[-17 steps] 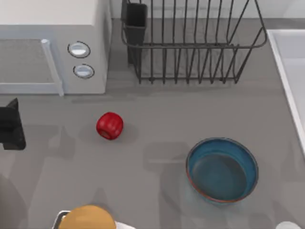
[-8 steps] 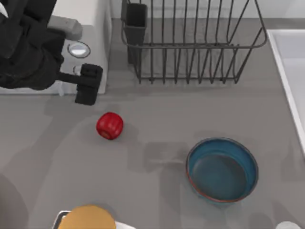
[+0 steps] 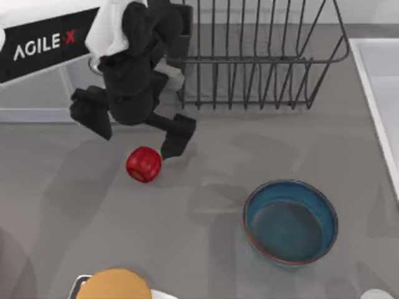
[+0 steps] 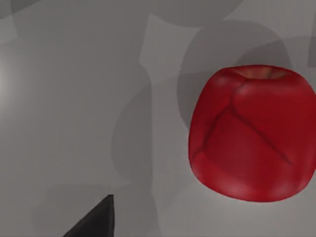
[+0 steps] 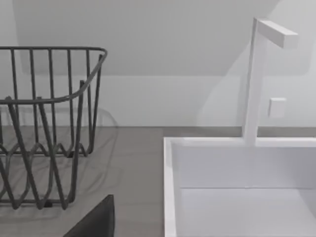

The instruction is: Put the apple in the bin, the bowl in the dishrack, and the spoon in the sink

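Observation:
The small red apple [image 3: 143, 164] lies on the grey table left of centre. My left gripper [image 3: 134, 128] hangs open just behind it, one black finger at either side and nothing between them. In the left wrist view the apple [image 4: 252, 133] is close, with one dark fingertip [image 4: 94, 222] beside it. The blue bowl [image 3: 290, 224] stands upright at the front right. The black wire dishrack [image 3: 249, 60] is at the back, the sink [image 3: 374, 81] at the right edge. One dark fingertip [image 5: 94, 219] of my right gripper points toward the sink [image 5: 170, 187] and dishrack [image 5: 49, 48]. The spoon and the bin are out of view.
A white microwave [image 3: 37, 93] stands at the back left, partly under my left arm. An orange-yellow round thing [image 3: 113, 283] sits at the front edge. A white faucet [image 5: 254, 79] rises behind the sink.
My left arm has swung in from the left edge, past the microwave front, to just behind the apple. The apple and the bowl have not moved.

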{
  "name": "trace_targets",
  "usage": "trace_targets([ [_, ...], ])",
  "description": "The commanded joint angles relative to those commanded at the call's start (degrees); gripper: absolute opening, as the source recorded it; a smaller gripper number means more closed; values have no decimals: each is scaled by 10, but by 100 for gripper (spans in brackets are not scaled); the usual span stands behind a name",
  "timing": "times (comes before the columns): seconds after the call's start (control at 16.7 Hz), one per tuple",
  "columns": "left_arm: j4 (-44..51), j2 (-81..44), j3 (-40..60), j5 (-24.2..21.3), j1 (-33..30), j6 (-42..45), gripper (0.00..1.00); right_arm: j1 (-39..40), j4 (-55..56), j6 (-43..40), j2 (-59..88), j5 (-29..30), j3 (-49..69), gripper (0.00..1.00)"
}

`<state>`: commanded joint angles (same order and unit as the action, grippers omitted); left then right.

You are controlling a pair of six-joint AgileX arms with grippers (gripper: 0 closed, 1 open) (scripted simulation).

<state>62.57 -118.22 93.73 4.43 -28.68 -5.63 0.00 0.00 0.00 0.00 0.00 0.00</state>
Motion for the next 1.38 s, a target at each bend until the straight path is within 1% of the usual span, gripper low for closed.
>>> trace_targets([
  [0.18, 15, -28, 23, 0, -7, -1, 100, 0, 0, 0, 0, 0, 0, 100],
  [0.48, 12, -28, 20, 0, -4, 0, 100, 0, 0, 0, 0, 0, 0, 100],
  [0.6, -10, -36, 5, 0, -4, 2, 100, 0, 0, 0, 0, 0, 0, 100],
  [0.9, -111, -74, -54, 0, 1, 8, 100, 0, 0, 0, 0, 0, 0, 100],
  [1.2, -121, -79, -61, 0, 1, 8, 100, 0, 0, 0, 0, 0, 0, 100],
  [1.38, -121, -79, -61, 0, 1, 8, 77, 0, 0, 0, 0, 0, 0, 100],
])
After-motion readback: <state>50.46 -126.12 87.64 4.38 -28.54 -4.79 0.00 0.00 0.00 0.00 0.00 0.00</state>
